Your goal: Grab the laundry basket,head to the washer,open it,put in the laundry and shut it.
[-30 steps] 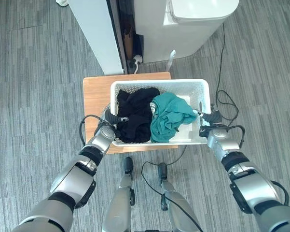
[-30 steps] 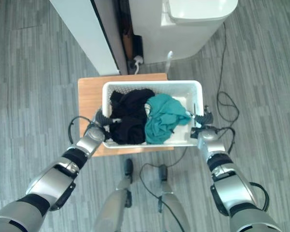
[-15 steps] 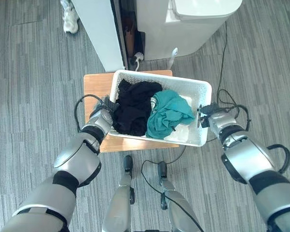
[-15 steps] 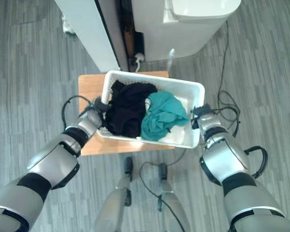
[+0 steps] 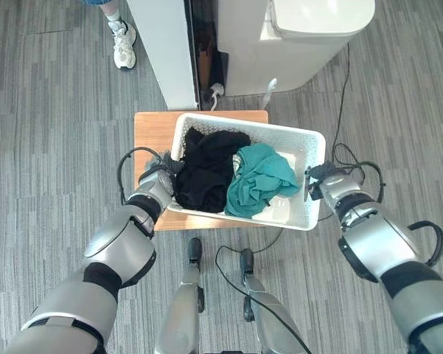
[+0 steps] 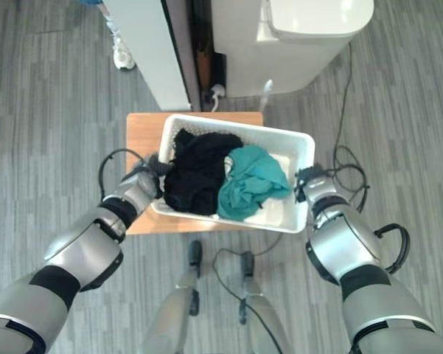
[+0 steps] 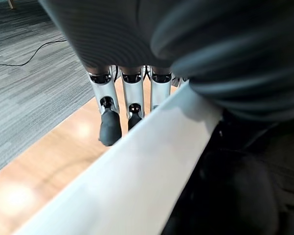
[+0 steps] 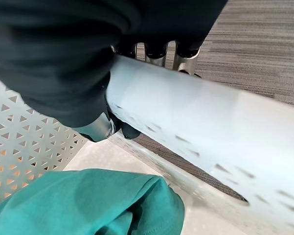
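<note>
A white perforated laundry basket [image 5: 280,130] sits slightly turned on a small wooden table [image 5: 151,136]. Inside lie black clothes [image 5: 206,166] on the left and a teal garment [image 5: 259,177] on the right. My left hand [image 5: 159,181] grips the basket's left rim [image 7: 137,166], its fingers [image 7: 132,98] reaching down outside the wall. My right hand [image 5: 321,181] pinches the right rim [image 8: 195,117], thumb [image 8: 100,128] inside above the teal garment [image 8: 88,200] and fingers outside.
The white washer [image 5: 317,22] stands ahead beyond the table, with a tall white panel [image 5: 162,51] to its left and a dark gap with a plug and cables between them. A person's shoe [image 5: 122,46] is on the grey floor at the far left.
The basket has turned a little on the table, with both hands now closed on its rims. The camera has shifted, and a person's shoe shows more fully.
</note>
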